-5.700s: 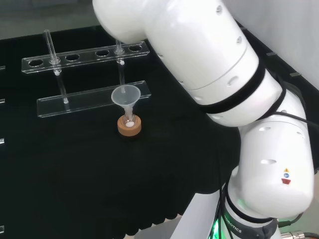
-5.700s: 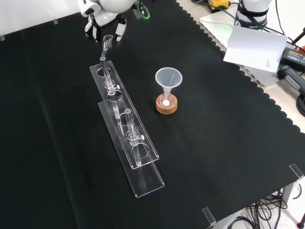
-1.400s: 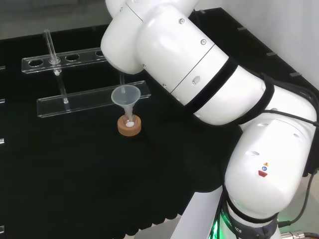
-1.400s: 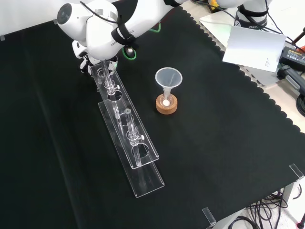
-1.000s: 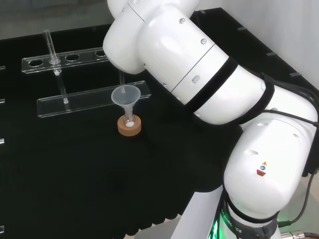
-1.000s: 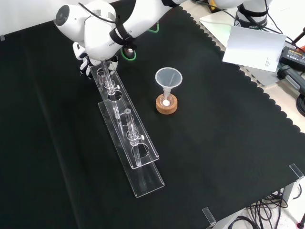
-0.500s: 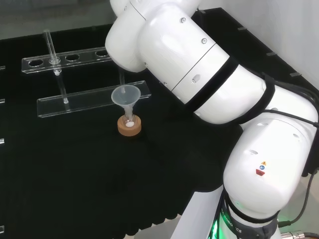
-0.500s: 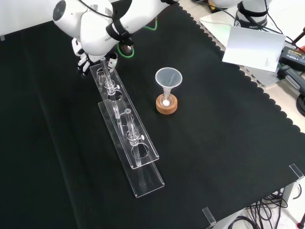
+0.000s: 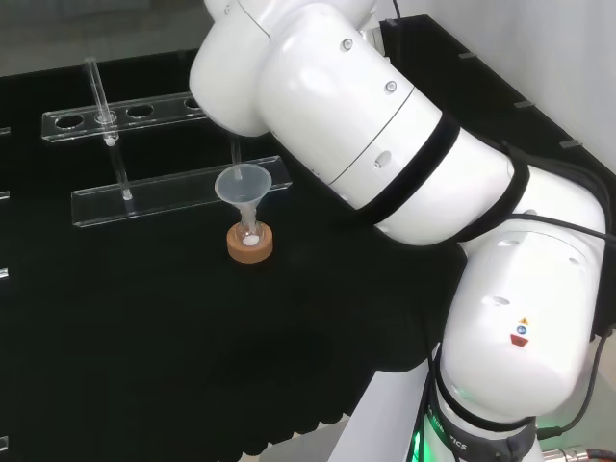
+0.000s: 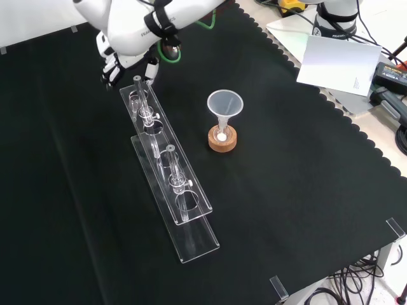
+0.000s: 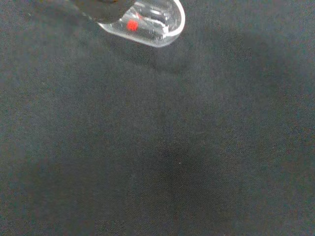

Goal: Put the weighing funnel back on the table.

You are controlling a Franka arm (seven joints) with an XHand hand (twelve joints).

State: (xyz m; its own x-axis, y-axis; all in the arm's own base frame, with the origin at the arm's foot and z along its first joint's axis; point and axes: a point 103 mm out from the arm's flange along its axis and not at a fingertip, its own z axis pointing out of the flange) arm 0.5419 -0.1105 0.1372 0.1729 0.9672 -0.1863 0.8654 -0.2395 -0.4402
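The weighing funnel [image 11: 150, 22], a small clear scoop, lies close over the black cloth in the wrist view, and a dark blurred part of the hand [image 11: 98, 7] overlaps one end. I cannot tell whether it is held or rests on the cloth. In the front view the hand [image 10: 110, 66] sits at the top left, just beyond the far end of the clear rack [image 10: 166, 162] and partly under the arm's white link. The big funnel [image 10: 225, 105] stands in its small flask on a cork ring [image 10: 222, 140].
The clear two-tier rack [image 9: 164, 111] holds two thin glass tubes [image 10: 151, 130]. The arm's white links [image 9: 404, 173] fill the right of the head view. Papers and cables [image 10: 340, 60] lie past the cloth's scalloped edge at the front view's right.
Over the last second the hand and the arm's link have moved up and slightly left in the front view, away from the rack's end. The funnel, flask and rack have not moved.
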